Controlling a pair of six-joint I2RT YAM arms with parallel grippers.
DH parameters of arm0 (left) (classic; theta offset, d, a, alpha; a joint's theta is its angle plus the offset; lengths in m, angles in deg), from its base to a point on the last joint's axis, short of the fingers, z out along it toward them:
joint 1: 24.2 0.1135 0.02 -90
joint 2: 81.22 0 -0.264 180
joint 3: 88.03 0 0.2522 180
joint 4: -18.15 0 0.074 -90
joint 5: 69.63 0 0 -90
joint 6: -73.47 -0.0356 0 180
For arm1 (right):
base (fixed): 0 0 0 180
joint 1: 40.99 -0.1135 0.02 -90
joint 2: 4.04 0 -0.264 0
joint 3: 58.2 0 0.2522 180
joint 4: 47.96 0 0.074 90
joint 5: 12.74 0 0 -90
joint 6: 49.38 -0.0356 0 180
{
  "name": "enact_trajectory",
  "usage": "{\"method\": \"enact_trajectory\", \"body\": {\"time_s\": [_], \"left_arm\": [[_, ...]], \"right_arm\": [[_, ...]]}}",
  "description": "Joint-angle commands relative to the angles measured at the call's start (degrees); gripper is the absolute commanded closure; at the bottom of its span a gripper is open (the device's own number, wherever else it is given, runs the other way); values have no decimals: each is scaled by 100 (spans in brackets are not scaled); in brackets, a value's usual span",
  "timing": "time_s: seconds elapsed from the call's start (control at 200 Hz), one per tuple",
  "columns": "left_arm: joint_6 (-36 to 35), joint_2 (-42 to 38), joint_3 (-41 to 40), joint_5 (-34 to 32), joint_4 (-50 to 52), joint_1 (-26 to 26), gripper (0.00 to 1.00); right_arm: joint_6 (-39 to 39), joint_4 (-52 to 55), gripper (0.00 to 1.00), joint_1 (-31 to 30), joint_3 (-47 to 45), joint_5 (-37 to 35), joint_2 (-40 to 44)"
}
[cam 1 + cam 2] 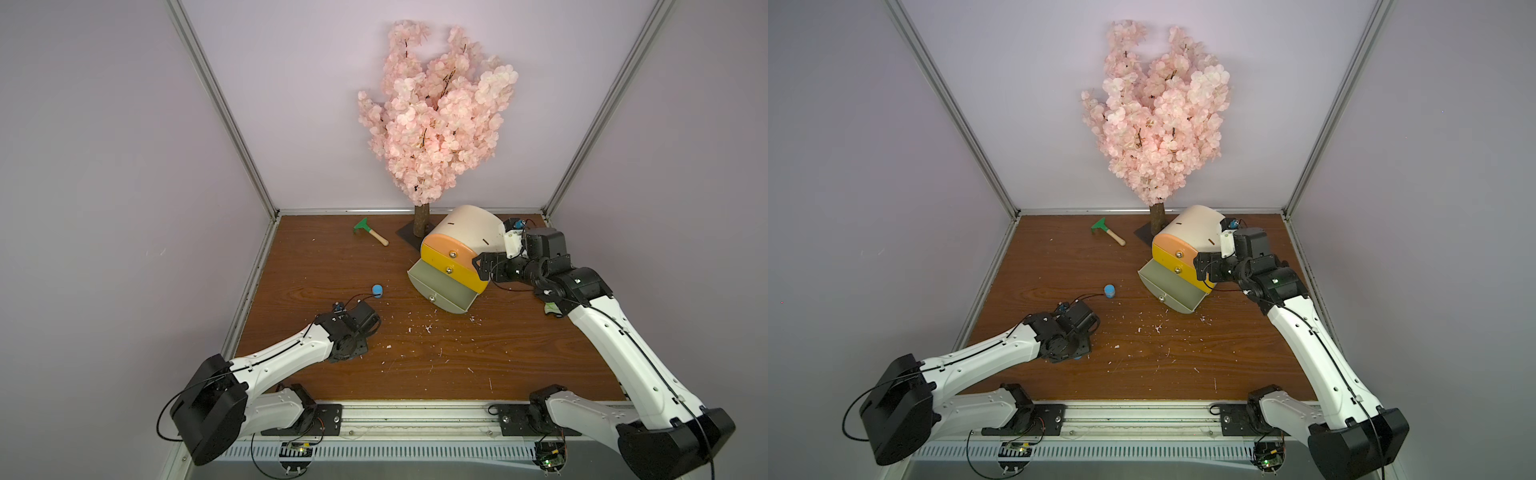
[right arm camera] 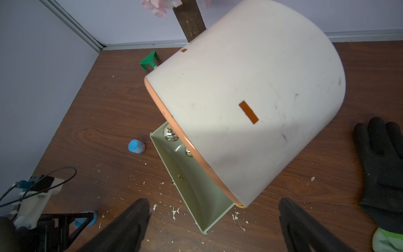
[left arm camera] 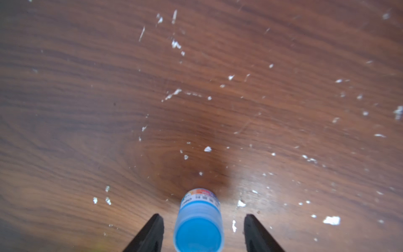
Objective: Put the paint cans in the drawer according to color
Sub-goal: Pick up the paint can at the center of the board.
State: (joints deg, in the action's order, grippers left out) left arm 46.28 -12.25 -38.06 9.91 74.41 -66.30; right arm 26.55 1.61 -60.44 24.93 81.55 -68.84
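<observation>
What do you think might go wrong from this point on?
The blue can inside the left end effector stands nearer one finger; closing may tip it.
The grey drawer sits partly under the yellow drawer, so a dropped can may miss.
A glove by the right arm may snag.

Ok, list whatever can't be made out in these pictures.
- Peach drawer and yellow drawer: contents hidden behind their fronts, every view.
- Grey drawer: rear covered by the cabinet, right wrist view.
- Left gripper: hidden under its own wrist, both top views.
- Blue can it straddles: label blurred, left wrist view.
- Glove: cut off by the right wrist view's edge.
</observation>
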Motion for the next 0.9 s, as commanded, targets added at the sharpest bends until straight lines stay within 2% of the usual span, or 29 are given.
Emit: {"method": "enact_trajectory", "body": {"time_s": [0.0, 0.145, 0.335, 0.395, 0.465, 0.636, 0.796, 0.896], "left_arm": [[167, 64, -103, 25, 152, 45, 40], [166, 107, -84, -64, 153, 45, 47], [-114, 25, 62, -142, 154, 45, 69], [-351, -39, 181, -205, 162, 45, 73], [-775, -112, 427, -286, 146, 45, 73], [-2353, 99, 1502, -585, 127, 50, 68], [-3557, 1029, 2857, -565, 127, 49, 68], [-4075, 1658, 3694, -477, 59, 45, 69]], "right_arm": [[-39, -147, 1, -37, 16, -146, 169], [-52, -168, 1, -34, -19, -127, 169], [-76, -191, 1, -45, -35, -101, 143], [-103, -210, 1, -44, -54, -75, 143], [-138, -253, 1, -66, -79, -39, 154], [-174, -303, 1, -129, -174, -106, 212], [-160, -277, 1, -132, -271, -573, 321], [-192, -256, 1, -128, -325, -867, 456]]}}
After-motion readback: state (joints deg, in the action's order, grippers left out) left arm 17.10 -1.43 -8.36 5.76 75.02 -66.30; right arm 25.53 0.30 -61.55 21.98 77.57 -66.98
